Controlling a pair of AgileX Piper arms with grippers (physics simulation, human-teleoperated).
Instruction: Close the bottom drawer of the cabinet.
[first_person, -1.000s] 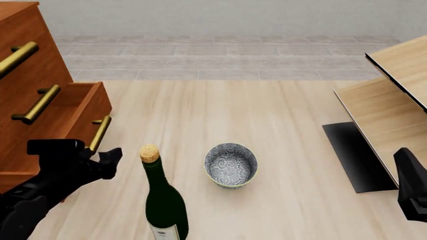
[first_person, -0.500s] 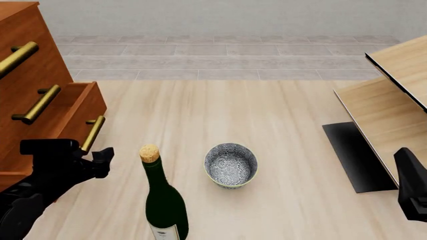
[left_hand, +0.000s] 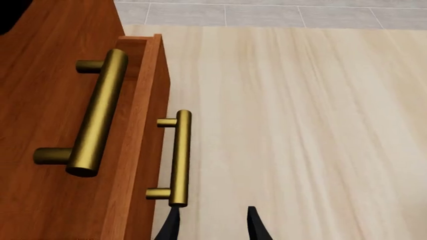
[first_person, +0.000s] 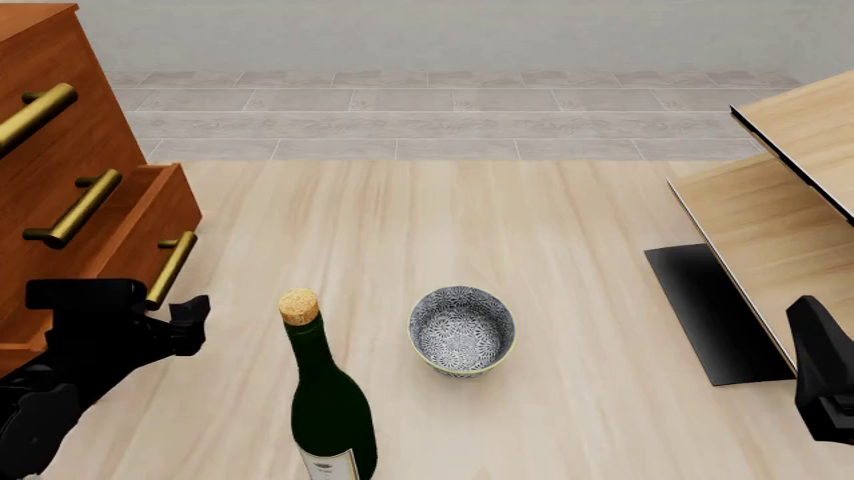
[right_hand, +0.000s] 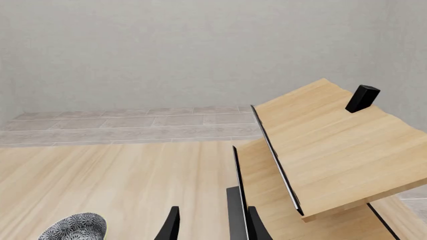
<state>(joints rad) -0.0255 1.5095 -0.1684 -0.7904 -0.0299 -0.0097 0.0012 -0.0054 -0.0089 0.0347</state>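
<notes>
Left edge: the cabinet (first_person: 54, 150) fills it; its bottom drawer (first_person: 127, 235) juts out a little, brass handle (first_person: 171, 268) toward the table's middle.
Beside the drawer: the left gripper (first_person: 180, 325) sits just off the handle's near end, fingers (left_hand: 252, 225) apart with bare tabletop between them.
Near edge, left of centre: a corked bottle (first_person: 324, 400) stands upright, close to the left gripper.
Centre: a patterned bowl (first_person: 461, 330) sits right of the bottle.
Right edge: pale wooden furniture (first_person: 781, 230) juts in.
Far half: open tabletop (first_person: 441, 210).
</notes>
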